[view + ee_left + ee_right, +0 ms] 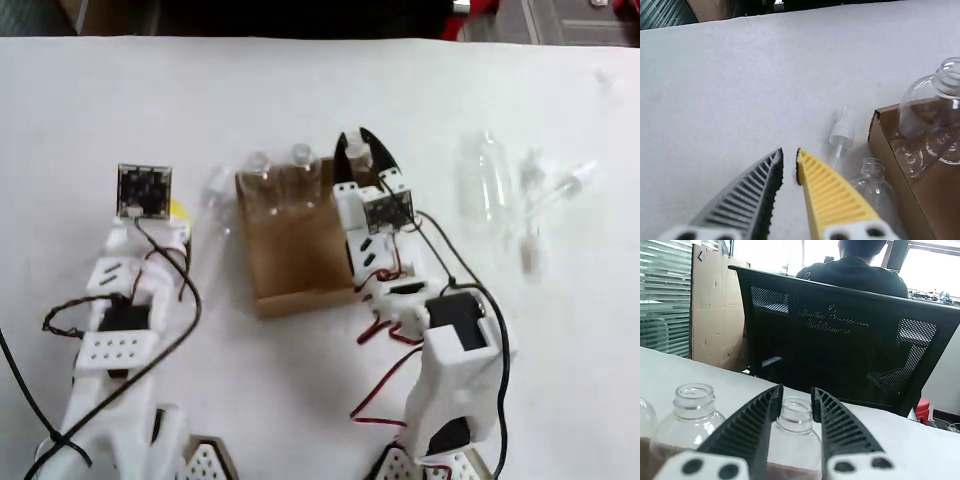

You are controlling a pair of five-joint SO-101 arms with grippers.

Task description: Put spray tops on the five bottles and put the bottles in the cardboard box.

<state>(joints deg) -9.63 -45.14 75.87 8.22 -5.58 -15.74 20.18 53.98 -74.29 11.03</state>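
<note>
Fingers (756, 416) perhaps astride half-hidden bottle (796, 416)

You had the left gripper (790, 153) with one grey ribbed finger and one yellow ribbed finger, the right gripper (797, 392) ribbed in black, clear bottles (300, 168), a plain brown cardboard box (300, 262), a white spray top (841, 134), a white table (300, 80) and a black chair (850, 340) with dotted mesh panels.
</note>
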